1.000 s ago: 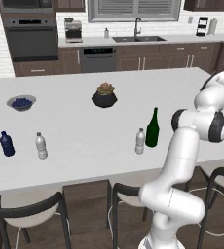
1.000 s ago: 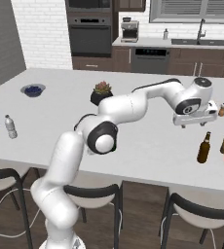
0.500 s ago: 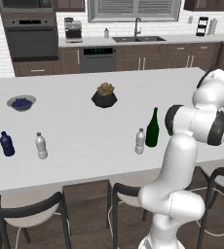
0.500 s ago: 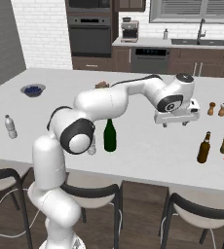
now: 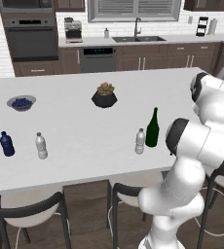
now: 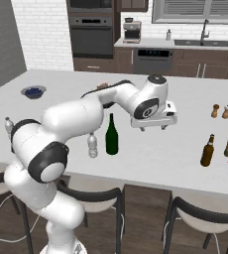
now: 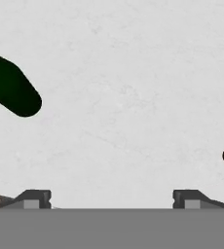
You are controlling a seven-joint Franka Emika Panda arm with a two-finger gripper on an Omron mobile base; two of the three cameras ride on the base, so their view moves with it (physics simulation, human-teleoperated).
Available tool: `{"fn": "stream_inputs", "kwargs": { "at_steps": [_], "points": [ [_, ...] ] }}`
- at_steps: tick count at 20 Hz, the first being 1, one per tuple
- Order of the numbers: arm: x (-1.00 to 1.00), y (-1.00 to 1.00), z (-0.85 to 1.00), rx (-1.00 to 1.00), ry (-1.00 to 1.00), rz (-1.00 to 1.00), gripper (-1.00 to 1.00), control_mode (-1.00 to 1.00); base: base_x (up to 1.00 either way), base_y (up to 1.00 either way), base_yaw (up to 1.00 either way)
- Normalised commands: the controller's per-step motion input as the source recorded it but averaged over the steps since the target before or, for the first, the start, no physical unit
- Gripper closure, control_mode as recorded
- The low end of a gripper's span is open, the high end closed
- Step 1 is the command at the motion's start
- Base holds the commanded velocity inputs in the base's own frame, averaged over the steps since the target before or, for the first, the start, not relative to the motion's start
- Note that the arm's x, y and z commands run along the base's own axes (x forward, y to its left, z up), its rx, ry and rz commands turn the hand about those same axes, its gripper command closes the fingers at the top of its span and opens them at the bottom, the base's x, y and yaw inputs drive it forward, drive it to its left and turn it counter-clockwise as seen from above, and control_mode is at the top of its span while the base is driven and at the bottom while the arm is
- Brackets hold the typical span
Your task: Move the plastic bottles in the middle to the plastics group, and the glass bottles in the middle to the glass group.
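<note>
Noted the plastics group at the left end of the counter: a dark blue bottle with a clear capped bottle just beside it. Found the middle pair further right, near the front edge: the small clear plastic bottle and, just beside it on its right, the green wine bottle, both upright. Saw the claw right of that pair, hanging over bare counter with jaws spread wide and nothing between them. Caught the wine bottle as a dark shape at the left in the hand view, well off the line between the fingertips.

Judged the wine bottle the likely next pick. Would have called for swinging left until the bottle sat centred between the jaws, then dropping to the wide body, not the slim neck, for a steadier hold. Would have needed an approach from the right or the far side, so as not to knock the plastic bottle standing close by.

Spotted two brown bottles near the right end as the glass group, with room beside them for the wine bottle.
</note>
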Motion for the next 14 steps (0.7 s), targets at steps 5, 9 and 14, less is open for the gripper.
{"fn": "stream_inputs", "kwargs": {
  "at_steps": [5, 9, 14],
  "points": [
    [-0.07, 0.85, 0.32, 0.00, 0.02, -0.15, -1.00, -1.00, 0.00, 0.00, 0.00],
    [-0.08, 0.83, 0.16, 0.00, 0.07, -0.15, -1.00, -1.00, 0.00, 0.00, 0.00],
    [0.01, 0.75, 0.01, 0.00, 0.01, -0.12, -1.00, -1.00, 0.00, 0.00, 0.00]
  ]
}}
